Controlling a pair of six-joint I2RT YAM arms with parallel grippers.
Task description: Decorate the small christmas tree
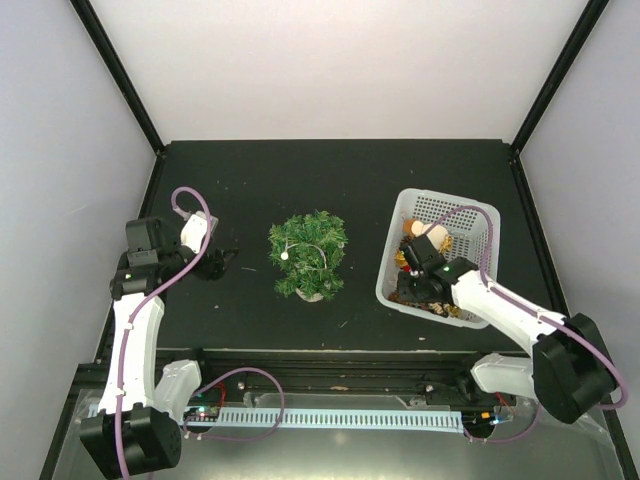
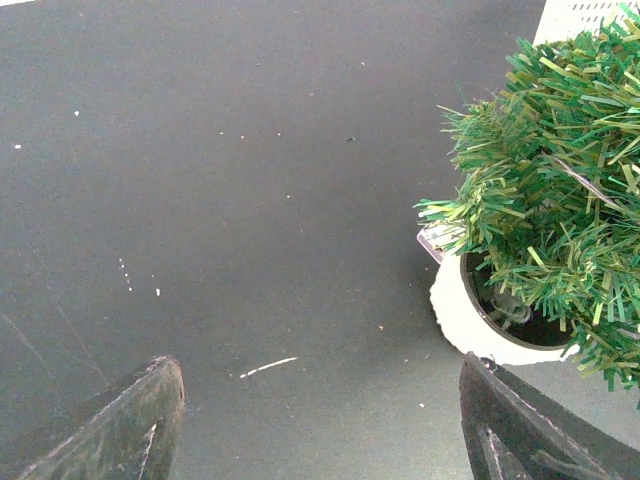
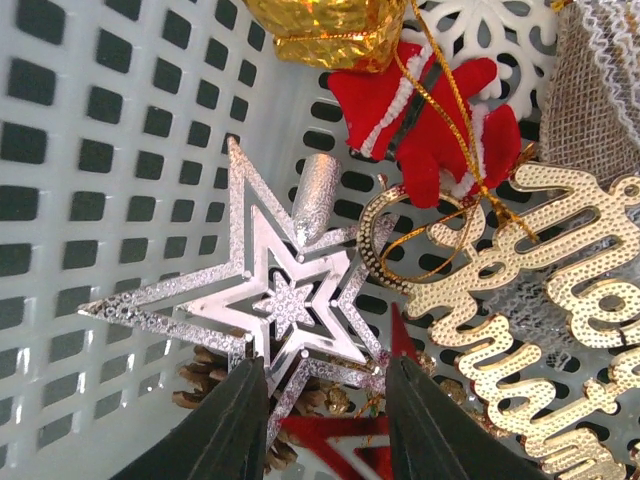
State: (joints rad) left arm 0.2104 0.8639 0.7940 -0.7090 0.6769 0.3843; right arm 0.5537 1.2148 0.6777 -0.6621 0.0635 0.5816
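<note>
1. Midway between the left and right edges of the bench [image 1: 240, 180], somewhat toward its near edge, we find the small christmas tree [image 1: 308, 255] upright on its white base [image 2: 455, 320].
2. We note the left gripper [image 1: 222, 258] high over the bench between the tree and the left edge, near the tree but apart from it. Its jaws are released, with nothing between them.
3. We record a white mesh basket [image 1: 395, 250] by the right edge, well apart from the tree.
4. We find the right gripper [image 3: 325, 375] down inside the basket, its jaws straddling the lower point of a silver star [image 3: 265, 300]. They are closing but not yet clenched on it.
5. Beside the star we see a gold script ornament [image 3: 530, 300], a red felt piece [image 3: 440, 120] and a pine cone [image 3: 200, 375].
</note>
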